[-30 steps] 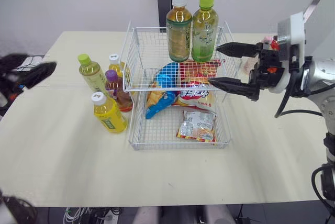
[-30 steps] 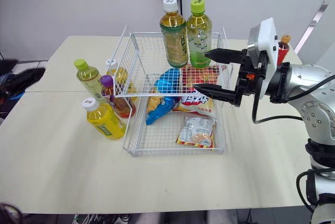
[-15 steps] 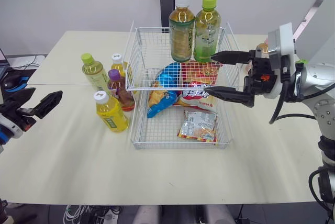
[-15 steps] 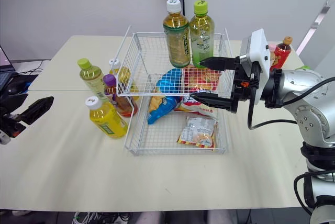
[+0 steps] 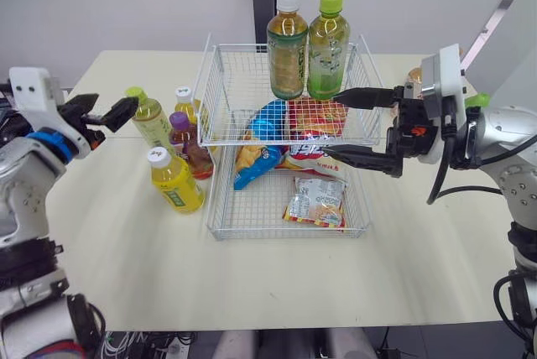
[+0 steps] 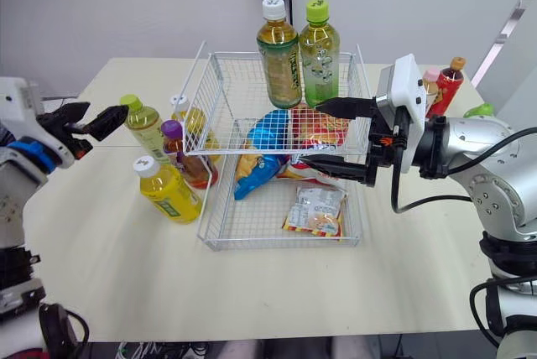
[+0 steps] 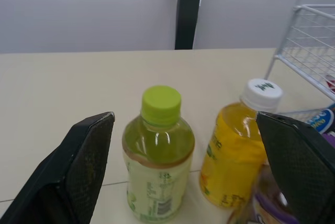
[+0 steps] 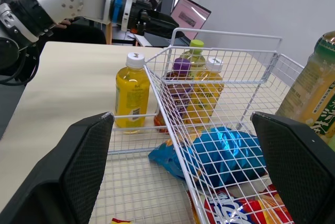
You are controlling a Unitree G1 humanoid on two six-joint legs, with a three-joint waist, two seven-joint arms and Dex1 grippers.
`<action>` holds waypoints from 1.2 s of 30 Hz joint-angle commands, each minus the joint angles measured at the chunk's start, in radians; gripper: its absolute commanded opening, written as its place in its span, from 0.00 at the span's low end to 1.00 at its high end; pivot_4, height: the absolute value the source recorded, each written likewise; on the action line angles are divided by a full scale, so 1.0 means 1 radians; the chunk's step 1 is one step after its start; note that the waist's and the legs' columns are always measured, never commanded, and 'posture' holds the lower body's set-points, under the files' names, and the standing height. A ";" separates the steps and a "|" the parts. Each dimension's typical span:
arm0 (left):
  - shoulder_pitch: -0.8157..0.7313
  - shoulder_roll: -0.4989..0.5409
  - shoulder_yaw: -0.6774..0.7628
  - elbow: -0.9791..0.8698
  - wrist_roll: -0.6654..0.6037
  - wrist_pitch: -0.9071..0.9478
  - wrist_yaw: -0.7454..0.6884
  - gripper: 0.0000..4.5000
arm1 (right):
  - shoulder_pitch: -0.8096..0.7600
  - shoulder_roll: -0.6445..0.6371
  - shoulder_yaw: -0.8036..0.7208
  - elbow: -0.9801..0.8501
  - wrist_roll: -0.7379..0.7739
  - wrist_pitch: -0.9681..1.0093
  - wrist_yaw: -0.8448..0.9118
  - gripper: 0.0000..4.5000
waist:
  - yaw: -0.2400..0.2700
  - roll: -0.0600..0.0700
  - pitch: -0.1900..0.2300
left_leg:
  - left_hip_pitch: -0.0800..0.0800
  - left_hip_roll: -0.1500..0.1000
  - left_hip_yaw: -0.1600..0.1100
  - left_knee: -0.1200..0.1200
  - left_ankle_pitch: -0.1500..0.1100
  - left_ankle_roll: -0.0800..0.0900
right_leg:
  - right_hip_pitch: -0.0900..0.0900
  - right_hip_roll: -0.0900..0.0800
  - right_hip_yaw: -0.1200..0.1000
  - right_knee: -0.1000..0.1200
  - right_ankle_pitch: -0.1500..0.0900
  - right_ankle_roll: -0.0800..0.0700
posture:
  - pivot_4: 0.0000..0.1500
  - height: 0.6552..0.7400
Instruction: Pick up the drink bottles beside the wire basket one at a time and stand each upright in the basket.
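Four drink bottles stand left of the wire basket (image 5: pixel 289 236): a green-capped one (image 5: pixel 148 118), a white-capped amber one (image 5: pixel 186 106), a purple-capped one (image 5: pixel 189 145) and a yellow one (image 5: pixel 174 179). My left gripper (image 5: pixel 113 120) is open just left of the green-capped bottle (image 7: pixel 158 156), which stands beyond its fingertips in the left wrist view without touching them. Two bottles stand upright on the basket's upper shelf: a white-capped tea (image 5: pixel 287 44) and a green-capped one (image 5: pixel 327 44). My right gripper (image 5: pixel 321 124) hangs open and empty over the basket's right side, in front of them.
Snack bags lie in the basket: a blue one (image 5: pixel 264 124), a red one (image 5: pixel 315 124) and a small packet (image 5: pixel 317 202). A red bottle (image 6: pixel 450 80) and a pink-capped one (image 6: pixel 430 82) stand at the table's back right. The pale table (image 5: pixel 252 283) extends in front.
My left arm has come down over the table and is nearing the green-capped bottle. The right gripper has drifted slightly left over the basket, still open.
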 commanded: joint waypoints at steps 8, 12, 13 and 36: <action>-0.258 0.015 -0.149 0.381 0.122 -0.168 -0.030 1.00 | 0.006 0.006 -0.032 -0.053 0.017 0.010 -0.037 1.00 | -0.001 0.000 0.000 | 0.000 -0.002 0.000 0.000 0.000 0.000 | 0.000 0.000 0.000 0.000 0.000 0.000 | 1.00 1.00; -0.309 0.015 -0.184 0.482 0.154 -0.207 -0.047 1.00 | 0.008 0.006 -0.034 -0.057 0.022 0.015 -0.045 1.00 | -0.002 0.000 0.000 | 0.000 -0.002 0.000 0.000 0.000 0.000 | 0.000 0.000 0.000 0.000 0.000 0.001 | 1.00 1.00; -0.321 0.012 -0.194 0.502 0.159 -0.215 -0.058 1.00 | 0.007 0.006 -0.034 -0.058 0.024 0.016 -0.047 1.00 | -0.002 0.000 0.000 | 0.000 -0.002 0.000 0.000 0.000 0.000 | 0.000 0.000 0.000 0.000 0.000 0.001 | 1.00 1.00; -0.407 0.028 -0.218 0.622 0.205 -0.334 -0.124 0.31 | -0.011 0.004 -0.044 -0.082 0.053 0.059 -0.088 1.00 | -0.003 0.000 0.000 | 0.000 -0.002 -0.001 0.000 0.000 0.000 | 0.000 -0.001 0.000 0.001 0.000 0.001 | 1.00 1.00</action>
